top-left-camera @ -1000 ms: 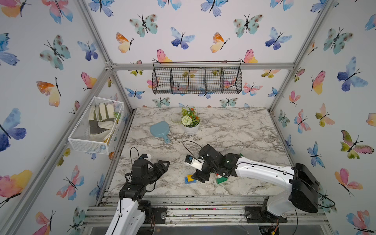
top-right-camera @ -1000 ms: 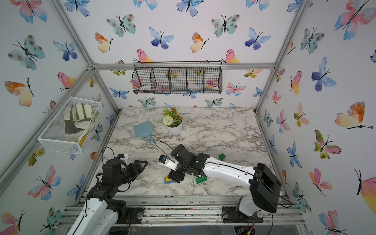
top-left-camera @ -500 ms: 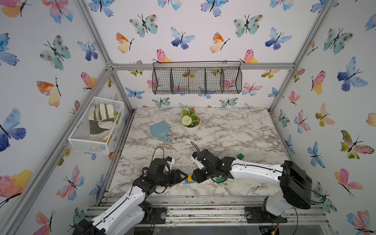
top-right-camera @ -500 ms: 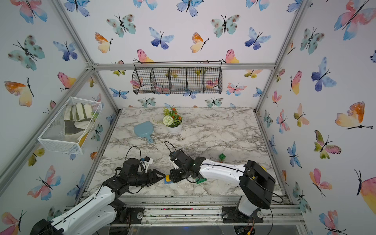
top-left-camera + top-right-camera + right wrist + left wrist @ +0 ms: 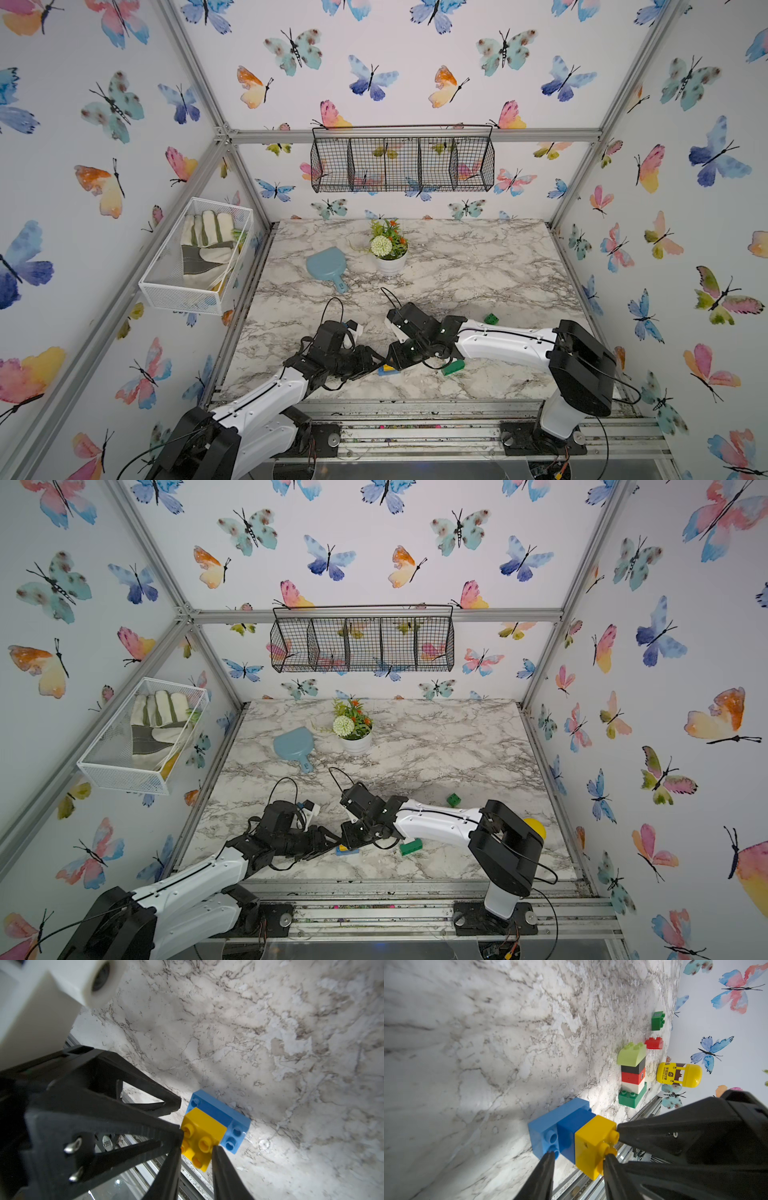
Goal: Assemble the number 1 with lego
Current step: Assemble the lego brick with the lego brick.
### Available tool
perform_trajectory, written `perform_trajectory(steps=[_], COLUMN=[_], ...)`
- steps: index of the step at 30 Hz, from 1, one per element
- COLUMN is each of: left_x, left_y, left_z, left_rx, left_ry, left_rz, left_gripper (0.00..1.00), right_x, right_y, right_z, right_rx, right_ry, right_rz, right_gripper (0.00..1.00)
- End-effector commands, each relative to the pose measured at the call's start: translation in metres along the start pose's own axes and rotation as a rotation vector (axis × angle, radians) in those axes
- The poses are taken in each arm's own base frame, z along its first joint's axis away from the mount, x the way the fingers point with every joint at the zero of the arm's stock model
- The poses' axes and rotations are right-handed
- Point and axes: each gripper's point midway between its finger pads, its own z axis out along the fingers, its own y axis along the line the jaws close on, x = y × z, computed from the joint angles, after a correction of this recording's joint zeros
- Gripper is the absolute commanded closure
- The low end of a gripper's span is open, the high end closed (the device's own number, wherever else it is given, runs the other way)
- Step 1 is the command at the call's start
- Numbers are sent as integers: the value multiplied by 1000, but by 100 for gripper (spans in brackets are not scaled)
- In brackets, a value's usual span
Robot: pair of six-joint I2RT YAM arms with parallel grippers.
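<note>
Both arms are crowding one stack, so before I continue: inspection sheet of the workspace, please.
Surface: marble table, bricks toward its front.
Job's things: yellow brick on blue bricks; lime-topped stack; loose green brick, red brick.
Clutter: yellow jar, blue scoop, flower pot.
Grippers: left gripper and right gripper both at the yellow brick; grip unclear.
Cables: black loops over both wrists, off the bricks.
Surroundings: wire basket, glove basket, butterfly walls.
</note>
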Motion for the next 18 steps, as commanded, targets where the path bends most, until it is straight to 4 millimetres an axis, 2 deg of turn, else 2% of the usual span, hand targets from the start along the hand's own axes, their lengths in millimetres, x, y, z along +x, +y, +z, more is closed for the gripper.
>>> perform_trajectory(steps=[1,5,11,15,18], left_x=[-1,1,6,8,7], left_y=[-7,-1,12,18,18], left_z=[2,5,7,7,6], left_rx=[22,0,-64,-91,-97], left_ry=[17,35,60,72,70], left_rz=[29,20,13,12,17], left_gripper=[58,63,68,70,68], right_x=[6,14,23,24,18], right_y=[-12,-20,-28,-28,-20], right_z=[7,13,20,21,18], right_rx=[58,86,112,114,84], right_ry=[37,72,112,120,102], right_rz=[24,34,41,36,23], right_gripper=[73,78,80,81,79])
